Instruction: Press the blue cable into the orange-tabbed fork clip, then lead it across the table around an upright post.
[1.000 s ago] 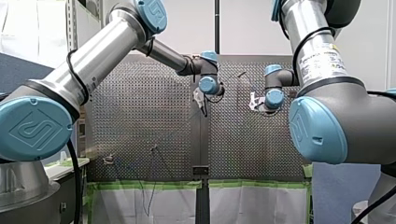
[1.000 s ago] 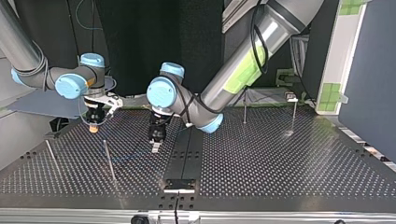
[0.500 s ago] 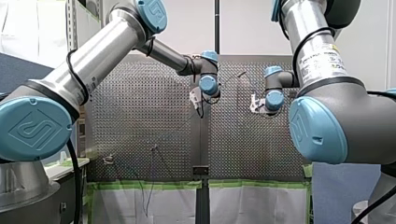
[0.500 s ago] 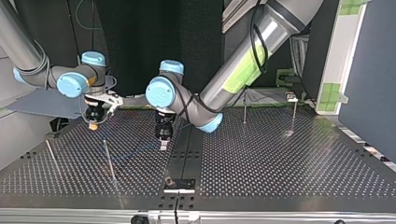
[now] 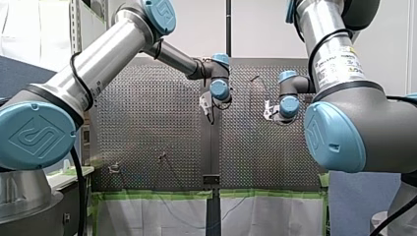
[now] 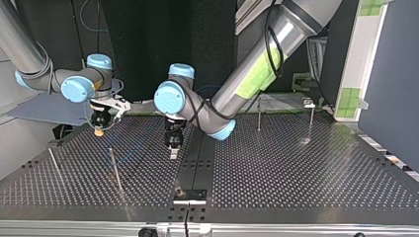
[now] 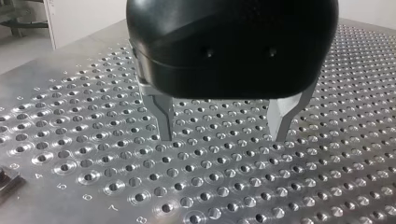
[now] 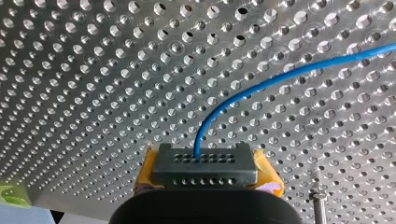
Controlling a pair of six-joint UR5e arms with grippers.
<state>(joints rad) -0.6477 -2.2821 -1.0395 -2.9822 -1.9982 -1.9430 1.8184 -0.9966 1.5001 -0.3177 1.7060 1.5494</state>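
Above the table (image 6: 296,168), my right gripper (image 8: 205,168) is pinching the cable (image 8: 261,84); my left gripper (image 7: 223,135) is hanging open, empty; both steps are looking undone.

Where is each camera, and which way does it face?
Front view: behind the arms, over the table; both show.
Top view: across the table, facing both arms.
Left wrist view: on my left arm; open left gripper above table.
Right wrist view: on my right arm; right gripper holds blue cable.
Shared: front and top show both arms, swapped.
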